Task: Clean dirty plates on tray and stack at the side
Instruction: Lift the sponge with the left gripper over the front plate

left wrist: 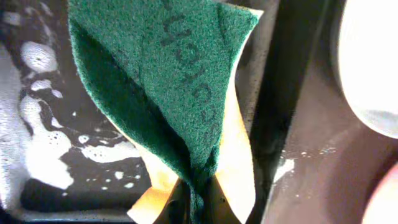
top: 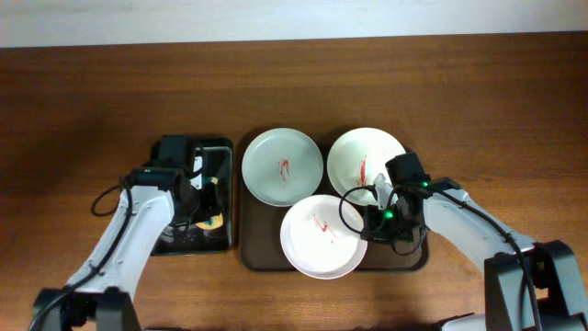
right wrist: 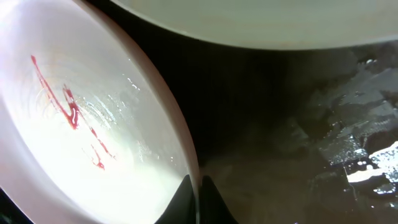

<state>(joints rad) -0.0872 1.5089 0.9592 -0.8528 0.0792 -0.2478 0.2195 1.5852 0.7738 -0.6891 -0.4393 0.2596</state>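
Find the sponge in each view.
Overhead: sponge, left of the tray.
Left wrist: sponge at centre, filling much of the picture.
Right wrist: not in it.
Shared landmark: the tray, in all three.

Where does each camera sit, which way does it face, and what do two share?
Overhead: above the table, looking straight down at the tray; both arms show.
Left wrist: on the left arm, facing the sponge in the left gripper.
Right wrist: on the right arm, facing the front plate, rim in the right gripper.
Shared: overhead and right wrist both show that plate.
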